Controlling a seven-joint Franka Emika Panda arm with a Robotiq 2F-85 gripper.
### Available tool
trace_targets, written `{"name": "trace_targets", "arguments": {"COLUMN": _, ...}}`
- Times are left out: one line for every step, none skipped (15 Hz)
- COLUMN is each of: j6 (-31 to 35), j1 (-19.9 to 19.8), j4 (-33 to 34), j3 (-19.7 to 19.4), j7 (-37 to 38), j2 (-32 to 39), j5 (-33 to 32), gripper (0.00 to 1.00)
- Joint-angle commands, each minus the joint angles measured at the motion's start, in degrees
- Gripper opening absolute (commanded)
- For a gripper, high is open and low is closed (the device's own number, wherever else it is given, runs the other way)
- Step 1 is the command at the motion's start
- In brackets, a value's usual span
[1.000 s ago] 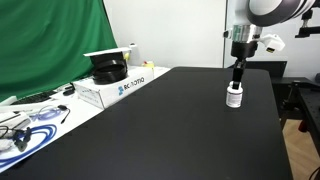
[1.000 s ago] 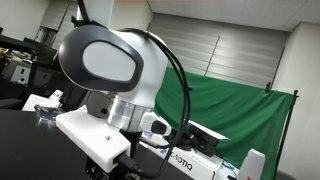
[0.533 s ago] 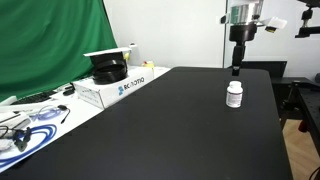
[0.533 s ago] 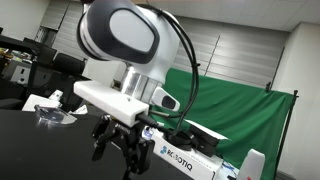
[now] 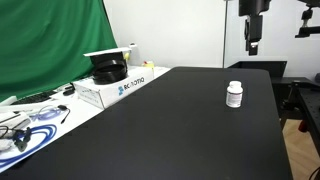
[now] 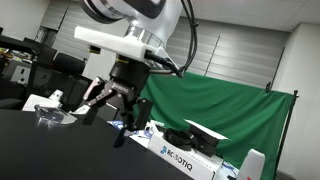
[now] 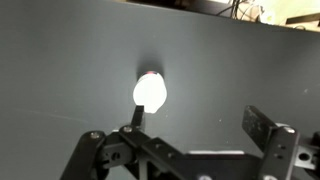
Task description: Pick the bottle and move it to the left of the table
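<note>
Bright, even room light in an exterior view leaves the matte table (image 5: 170,120) flat black. The wrist view is soft: the bottle (image 7: 150,93) blows out white, with a faint shadow at 12 o'clock.

Robotics lab, partly a studio.
A green backdrop (image 5: 50,40) hangs behind the black desk (image 5: 170,130); cables (image 5: 35,125) lie beside it.

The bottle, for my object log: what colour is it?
White, cap included. The bottle shows best in an exterior view, standing on the black table.

Bottle (image 7: 150,93) a washed-out white blur
</note>
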Motion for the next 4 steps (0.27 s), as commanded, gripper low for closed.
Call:
{"name": "trace_targets", "arguments": {"j6": -2.3, "j1": 1.6, "j4": 0.0, "j3": -0.8, "j7": 0.4, "j2": -0.3, "j5": -0.5, "gripper": 1.00}}
{"name": "trace_targets", "arguments": {"j6": -3.2, "j1": 2.0, "j4": 0.0, "j3": -0.5, "j7": 0.3, "j2": -0.3, "j5": -0.5, "gripper": 1.00}}
{"name": "trace_targets", "arguments": {"j6": -3.3, "j1": 2.2, "j4": 0.0, "j3": -0.4, "j7": 0.3, "j2": -0.2, "j5": -0.4, "gripper": 1.00}}
{"name": "trace_targets", "arguments": {"j6": -3.4, "j1": 2.3, "j4": 0.0, "j3": -0.4, "j7": 0.3, "j2": 0.0, "j5": -0.4, "gripper": 1.00}}
